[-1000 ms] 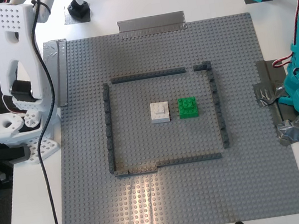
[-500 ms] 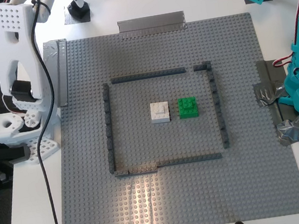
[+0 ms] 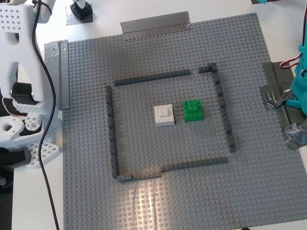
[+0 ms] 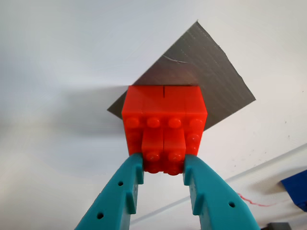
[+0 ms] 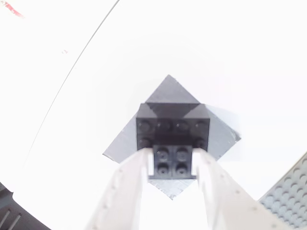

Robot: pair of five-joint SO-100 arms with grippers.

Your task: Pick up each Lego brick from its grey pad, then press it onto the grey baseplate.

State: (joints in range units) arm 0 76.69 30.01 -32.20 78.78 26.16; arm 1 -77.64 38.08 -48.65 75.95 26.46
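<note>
Red brick [image 4: 164,127] clamped in first hand [image 4: 163,165] over grey pad [image 4: 211,91]; black brick [image 5: 172,136] clamped in second hand [image 5: 172,165]

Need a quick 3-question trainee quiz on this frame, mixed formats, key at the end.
1. True or false: the red brick sits between the fingers of my first end effector.
2. Multiple choice: in the exterior view, what lies inside the dark outline on the grey baseplate?
A. a white brick and a green brick
B. a red brick and a black brick
C. nothing
3. Fill in: in the second wrist view, the black brick at my second end effector is over a dark-grey ____ on the white table.

Key: 1 true. 2 A: the white brick and green brick lie side by side. 3 pad.
</note>
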